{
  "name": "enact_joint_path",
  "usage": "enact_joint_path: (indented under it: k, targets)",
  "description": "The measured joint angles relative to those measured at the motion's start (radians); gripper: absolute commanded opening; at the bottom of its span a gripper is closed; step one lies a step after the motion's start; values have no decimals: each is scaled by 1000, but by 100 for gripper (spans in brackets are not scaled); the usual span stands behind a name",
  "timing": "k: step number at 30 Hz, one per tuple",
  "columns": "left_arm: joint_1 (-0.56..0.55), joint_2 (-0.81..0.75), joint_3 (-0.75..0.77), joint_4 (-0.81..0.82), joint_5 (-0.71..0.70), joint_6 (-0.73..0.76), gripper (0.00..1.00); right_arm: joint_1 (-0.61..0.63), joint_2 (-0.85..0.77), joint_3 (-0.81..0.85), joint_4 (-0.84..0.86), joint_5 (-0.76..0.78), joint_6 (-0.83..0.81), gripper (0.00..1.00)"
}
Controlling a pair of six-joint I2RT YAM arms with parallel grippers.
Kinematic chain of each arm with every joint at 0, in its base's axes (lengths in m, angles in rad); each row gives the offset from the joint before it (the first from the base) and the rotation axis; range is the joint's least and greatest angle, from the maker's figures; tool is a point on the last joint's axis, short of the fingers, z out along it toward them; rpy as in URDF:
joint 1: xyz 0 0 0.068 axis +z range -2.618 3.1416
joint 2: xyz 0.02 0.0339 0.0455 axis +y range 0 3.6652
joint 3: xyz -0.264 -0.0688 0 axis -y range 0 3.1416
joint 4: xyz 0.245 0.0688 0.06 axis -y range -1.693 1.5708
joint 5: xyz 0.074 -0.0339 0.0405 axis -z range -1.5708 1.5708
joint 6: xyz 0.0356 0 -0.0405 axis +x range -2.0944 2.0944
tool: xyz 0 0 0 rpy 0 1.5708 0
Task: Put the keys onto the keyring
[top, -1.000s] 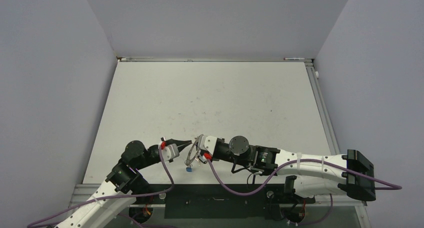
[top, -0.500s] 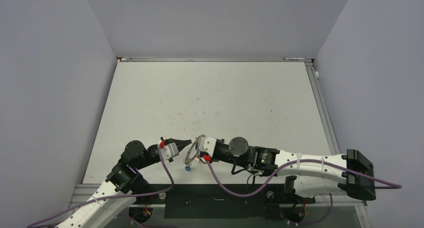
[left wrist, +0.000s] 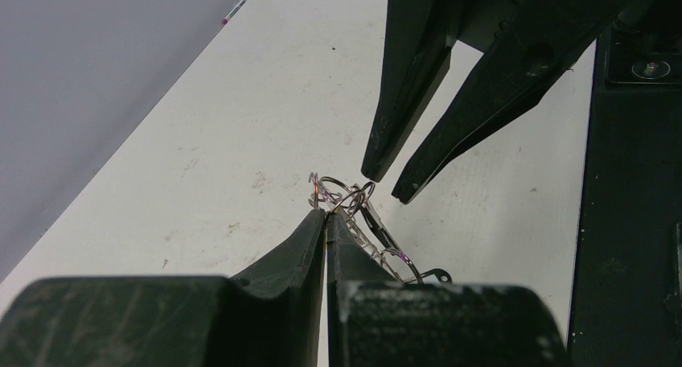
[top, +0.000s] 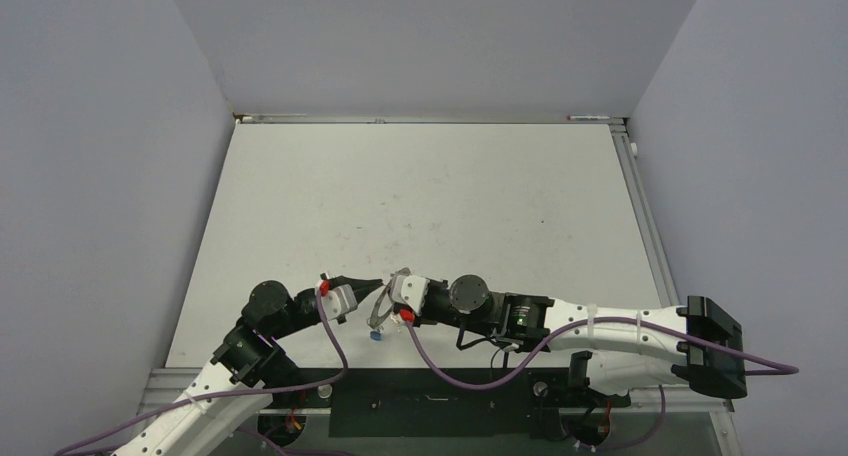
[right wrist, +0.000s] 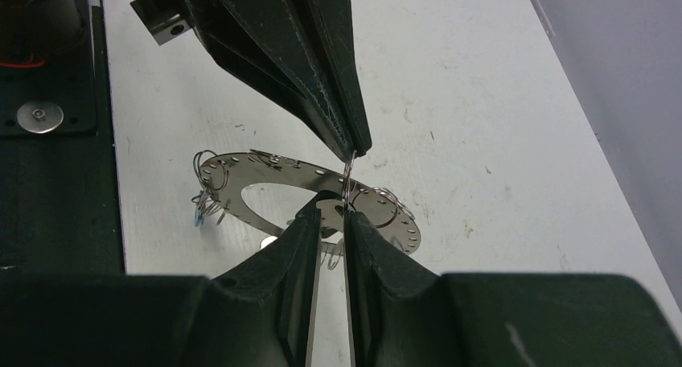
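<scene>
1. Keyring (right wrist: 229, 180) is held tilted well above the table (top: 430, 196), close to the table's near edge, and between the tips of both arms.
2. On the left gripper (left wrist: 325, 216), the fingers are pressed together and pinch a small wire loop (right wrist: 347, 176) on the keyring's rim, so that side of the ring is the raised one.
3. On the right gripper (right wrist: 330, 220), the fingers stand a narrow gap apart. Their tips are at the ring's rim, just beside the pinched loop. Whether they touch the metal cannot be told.
4. One key shows only as a blue tag (right wrist: 198, 216), low at the end of the ring farthest from the pinch. Whether it is threaded onto a loop cannot be told.
5. Nose to nose, the two grippers leave only a sliver of room between their tips, and the ring fills most of it.
6. Just behind both wrists, the black mounting strip (top: 400, 401) runs along the near edge, so there is little space toward the robot.
7. Beyond the grippers, the white table surface stretches away to its far edge.
8. To either side, the surface reaches grey walls (top: 100, 176) that rise straight from its edges. A pale rail (top: 640, 216) borders the right edge.
</scene>
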Motion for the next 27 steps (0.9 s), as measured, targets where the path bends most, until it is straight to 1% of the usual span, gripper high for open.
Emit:
enact_joint_path:
  k: [9,12,16,27]
  targets:
    - [1,-1,0,0,0,-1,0,0,2,21,-30,17,18,24]
    - [2,-5,0,0,0,-5,0,0,1,22,-31,21,18,28]
    - [2,-13,0,1,0,-10,0,0,-8,21,-28,21,18,29]
    - [2,-14,0,22,0,-19,0,0,-35,-4,69,21,17,27]
